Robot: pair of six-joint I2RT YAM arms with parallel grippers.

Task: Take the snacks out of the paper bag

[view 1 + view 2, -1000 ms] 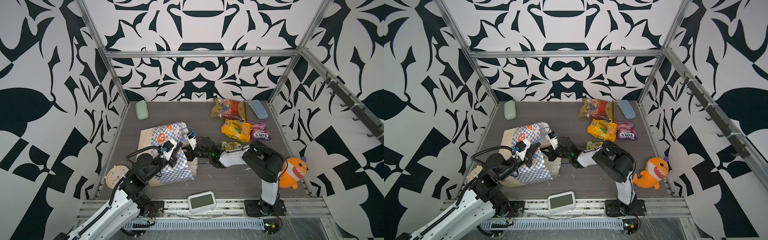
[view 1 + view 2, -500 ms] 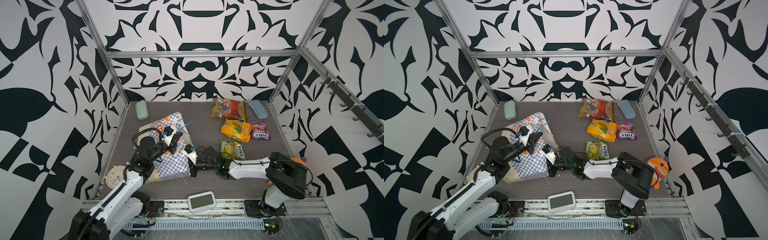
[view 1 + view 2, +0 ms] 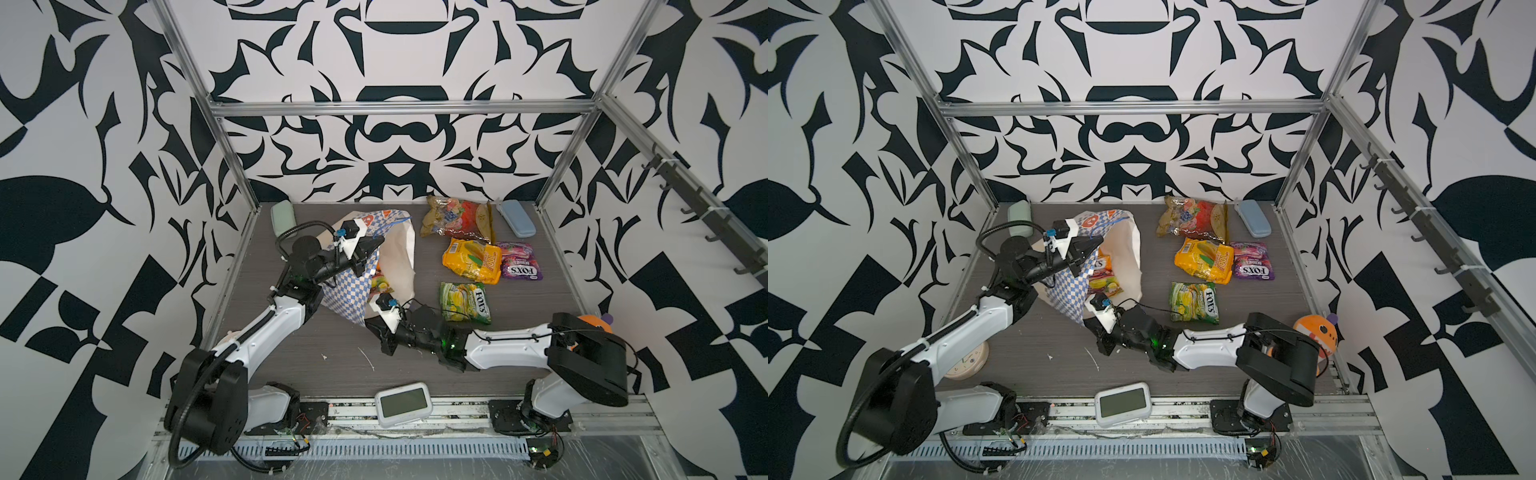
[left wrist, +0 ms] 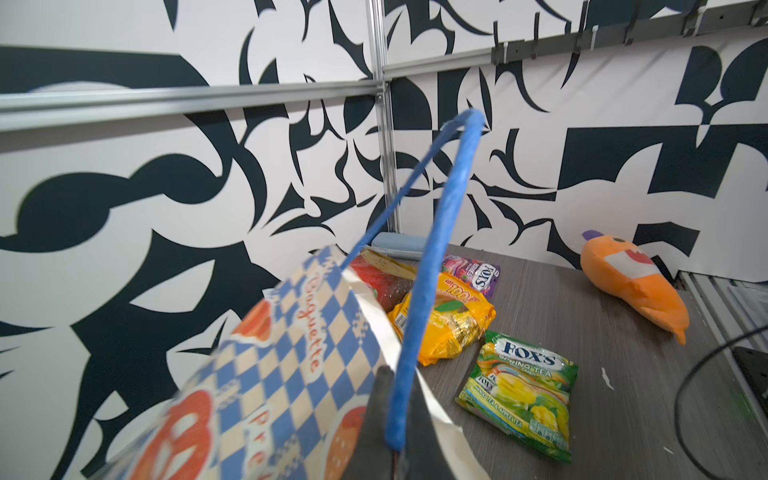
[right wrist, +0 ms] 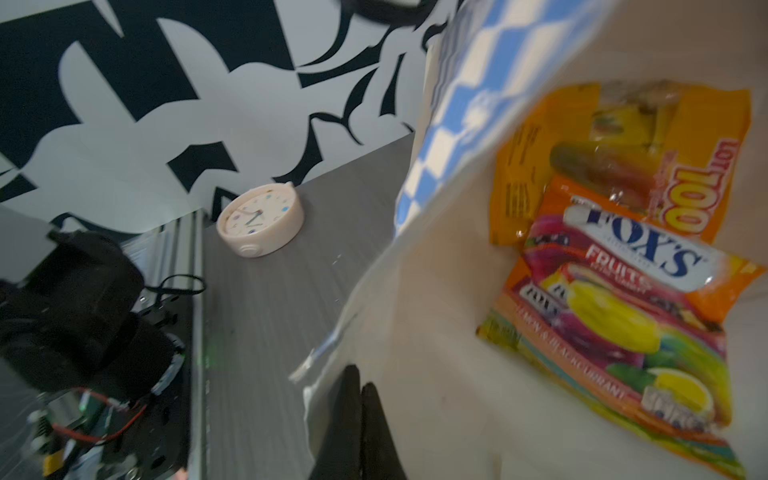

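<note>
At the paper bag (image 3: 399, 257) opening, left gripper (image 4: 394, 380) clamps the blue handle (image 4: 432, 266); right gripper (image 5: 360, 380), closed, seemingly nips the blurred rim (image 5: 322, 397); snacks (image 5: 615, 270) inside half hidden.

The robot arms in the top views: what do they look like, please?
The left arm and right arm have rounded white shells between black joints. Each ends in tapered black jaws under a white bracket with a blue plug. A ribbed black hose loops beside the left arm; a thin black cable runs along the right one, where a green light glows.
</note>
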